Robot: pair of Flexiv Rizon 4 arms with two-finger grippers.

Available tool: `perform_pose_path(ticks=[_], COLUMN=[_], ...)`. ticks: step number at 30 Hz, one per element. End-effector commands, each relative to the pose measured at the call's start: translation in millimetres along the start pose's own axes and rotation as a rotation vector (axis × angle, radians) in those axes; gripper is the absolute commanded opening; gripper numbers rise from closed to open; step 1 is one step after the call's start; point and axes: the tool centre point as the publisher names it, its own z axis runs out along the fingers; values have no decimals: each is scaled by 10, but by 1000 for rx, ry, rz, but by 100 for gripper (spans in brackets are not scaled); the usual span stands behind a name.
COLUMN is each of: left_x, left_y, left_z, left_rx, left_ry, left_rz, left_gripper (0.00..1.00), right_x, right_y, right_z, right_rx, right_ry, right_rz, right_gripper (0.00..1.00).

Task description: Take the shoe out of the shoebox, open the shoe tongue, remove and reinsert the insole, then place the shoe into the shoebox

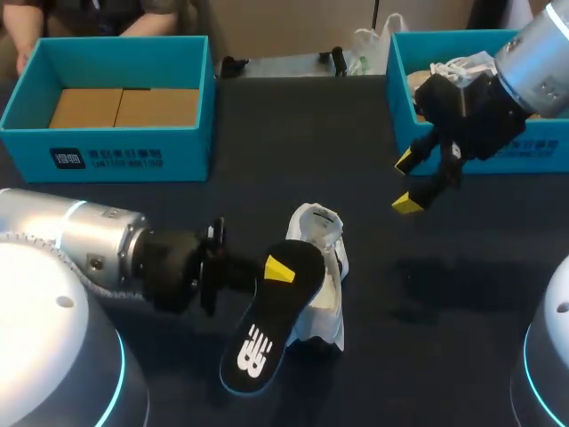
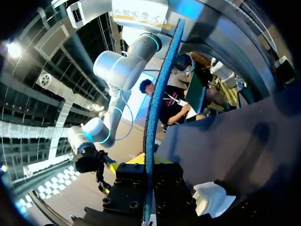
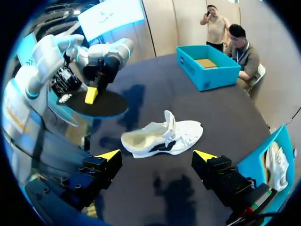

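Black insole (image 1: 265, 336) gripped in left tool (image 1: 277, 269), raised near white shoe (image 1: 325, 237) standing upright on worktop (image 1: 356, 133); right tool (image 1: 409, 182) stands open.

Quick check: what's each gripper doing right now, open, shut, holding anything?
Left gripper: shut on the insole.
Right gripper: open, holding nothing.

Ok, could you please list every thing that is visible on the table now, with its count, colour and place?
white lace-up sports shoe: one, white, standing at the table's middle
black foam insole: one, black, held above the table near the shoe
left teal cardboard shoebox: one, teal, far left, brown cardboard inside
right teal cardboard shoebox: one, teal, far right, white item inside
dark table: one, dark
left pincer: yellow-tipped, shut on the insole
right pincer: yellow-tipped, open, by the right shoebox
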Motion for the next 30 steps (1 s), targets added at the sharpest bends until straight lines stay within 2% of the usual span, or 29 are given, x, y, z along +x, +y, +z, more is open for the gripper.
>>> perform_pose_path(ticks=[1,3,7,10,20,22,30], left_x=[76,98,201,256,256,268,434], left_y=[7,-5,-40,-47,-47,12,135], left_z=[93,113,110,73,73,150,195], left_rx=[11,17,34,13,13,22,23], left_ry=[-17,-42,-72,-59,-59,-49,-70], left_rz=[-22,-43,-100,-122,-122,-117,-157], left_gripper=[0,0,0,0,0,0,0], right_x=[65,73,184,262,262,220,364], right_y=[-17,-106,-242,-290,-290,-287,-496], right_z=[127,254,460,585,585,590,923], right_rx=[120,168,101,146,146,205,149], right_ry=[-41,-17,-30,13,13,-6,-38], right_rz=[-192,-186,-275,-226,-226,-222,-277], right_gripper=[100,100,100,100,100,100,100])
